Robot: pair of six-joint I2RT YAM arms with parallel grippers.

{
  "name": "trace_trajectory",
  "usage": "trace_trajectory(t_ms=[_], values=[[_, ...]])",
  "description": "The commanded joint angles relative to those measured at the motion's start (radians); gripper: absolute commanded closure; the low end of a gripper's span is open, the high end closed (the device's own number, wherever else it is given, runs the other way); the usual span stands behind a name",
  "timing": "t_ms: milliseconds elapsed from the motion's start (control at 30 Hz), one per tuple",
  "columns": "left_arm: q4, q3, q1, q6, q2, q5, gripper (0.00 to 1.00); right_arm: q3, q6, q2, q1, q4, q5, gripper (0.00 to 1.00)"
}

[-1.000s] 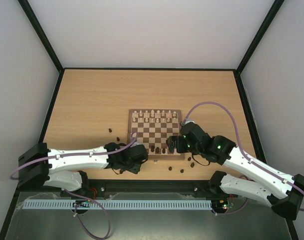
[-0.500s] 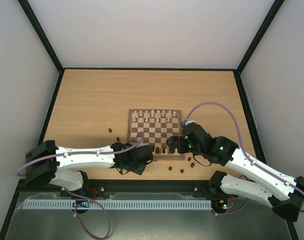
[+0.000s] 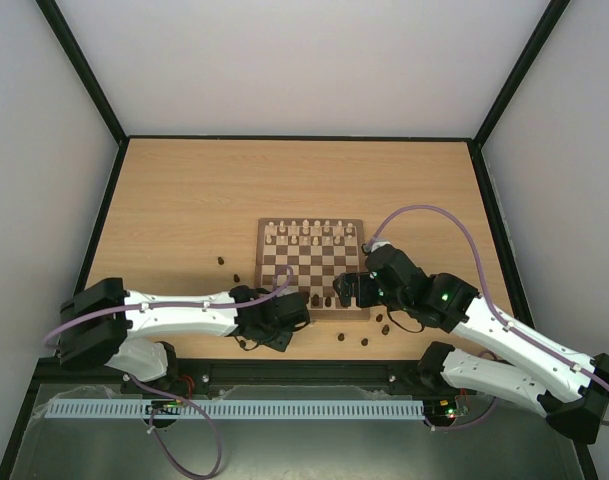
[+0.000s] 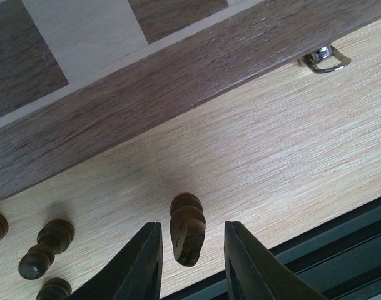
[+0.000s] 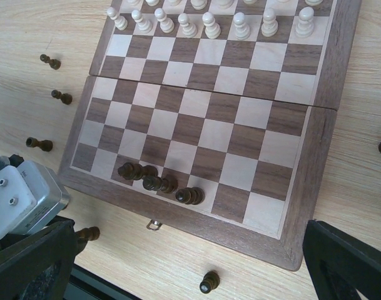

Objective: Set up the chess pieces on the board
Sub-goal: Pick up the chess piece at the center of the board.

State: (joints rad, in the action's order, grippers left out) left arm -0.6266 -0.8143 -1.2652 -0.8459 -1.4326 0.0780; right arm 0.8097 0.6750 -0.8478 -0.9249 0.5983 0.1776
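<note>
Now the left gripper (image 4: 193, 232) sits low over the table (image 3: 184, 200), just near of the chessboard (image 3: 263, 262) and close to its near-left corner. Its fingers (image 4: 145, 262) are spread. An upright dark piece (image 4: 187, 228) stands on the table between them with a gap on each side, so nothing is grasped. Loose dark pieces (image 4: 45, 249) lie just to its left. The small metal clasp (image 4: 325, 57) shows on the board's brown near rim, off to the right.

The right gripper (image 5: 185, 250) hovers over the near-right part of the board, jaws wide apart and empty. Seen from its wrist, pale pieces (image 5: 209, 24) stand along the two far rows. A slanting line of three dark pieces (image 5: 157, 183) sits on the near-left squares; whether these are upright or tipped I cannot tell. More dark ones are scattered on the table left of the board and near of it.

Against a second ago, the left arm has stretched further right. This has carried its gripper along the near rim from just right of the corner to its present spot. The right arm has barely moved. The board, the pieces on it and the strays around it lie where they did.
</note>
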Motion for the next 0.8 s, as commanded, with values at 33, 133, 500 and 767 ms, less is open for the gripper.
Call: trace_trajectory(t_ms=[33, 133, 500, 767], values=[[-0.018, -0.005, -0.011, -0.01, -0.019, -0.016, 0.72, -0.003, -0.019, 0.006, -0.005, -0.005, -0.006, 0.0], [-0.021, -0.005, -0.011, -0.011, -0.026, -0.022, 0.75, -0.005, -0.019, 0.006, -0.006, -0.008, -0.009, 0.0], [-0.049, -0.017, -0.006, -0.021, -0.055, -0.019, 0.97, -0.006, -0.025, 0.018, -0.006, -0.011, -0.021, 0.0], [-0.228, -0.194, 0.067, -0.034, -0.06, 0.061, 0.98, -0.002, -0.036, 0.037, -0.006, -0.014, -0.06, 0.0]])
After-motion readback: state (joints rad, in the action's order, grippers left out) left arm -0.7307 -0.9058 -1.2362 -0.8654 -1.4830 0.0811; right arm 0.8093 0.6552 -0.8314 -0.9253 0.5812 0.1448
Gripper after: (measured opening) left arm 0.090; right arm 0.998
